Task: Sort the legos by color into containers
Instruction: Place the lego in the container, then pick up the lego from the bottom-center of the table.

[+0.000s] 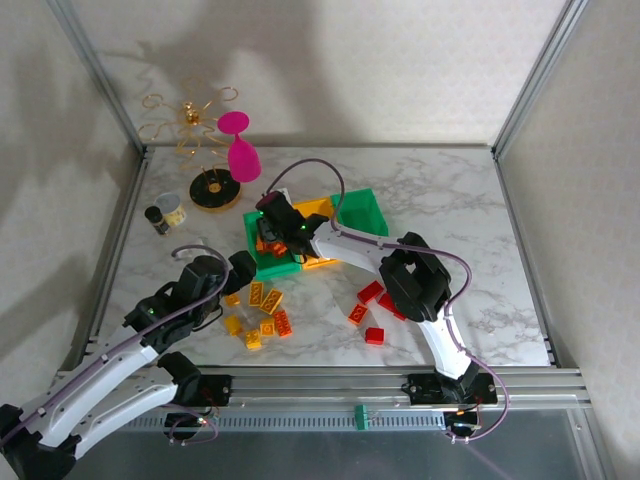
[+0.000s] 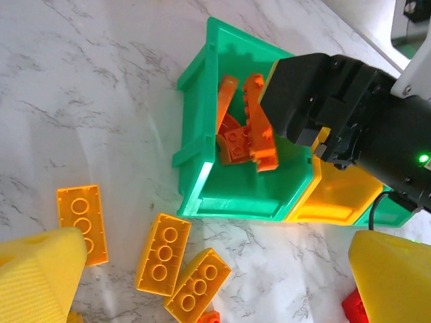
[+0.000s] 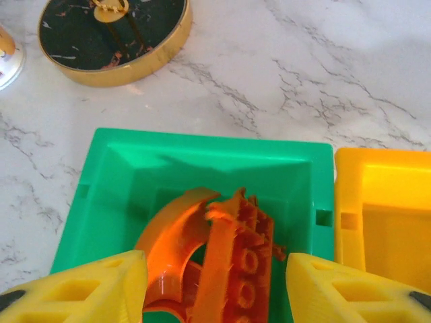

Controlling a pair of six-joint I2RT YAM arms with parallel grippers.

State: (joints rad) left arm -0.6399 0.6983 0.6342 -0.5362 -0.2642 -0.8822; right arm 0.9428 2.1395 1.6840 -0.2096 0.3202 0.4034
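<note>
The right gripper (image 3: 215, 286) is spread wide directly above the green bin (image 3: 202, 138); the orange legos (image 3: 236, 262) are piled below and between its pads, and none is pinched. A tilted brick could be snagged and dragged out if the fingers were raised askew; the yellow-orange bin (image 3: 384, 202), just to the gripper's right, could be nudged. The left gripper (image 2: 215, 279) is likewise spread; yellow legos (image 2: 163, 254) lie beneath it on the table (image 2: 101, 81).

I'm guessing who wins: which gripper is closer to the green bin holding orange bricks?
Right. The right gripper hangs directly over the green bin; the left gripper is short of it, above loose yellow bricks.
</note>
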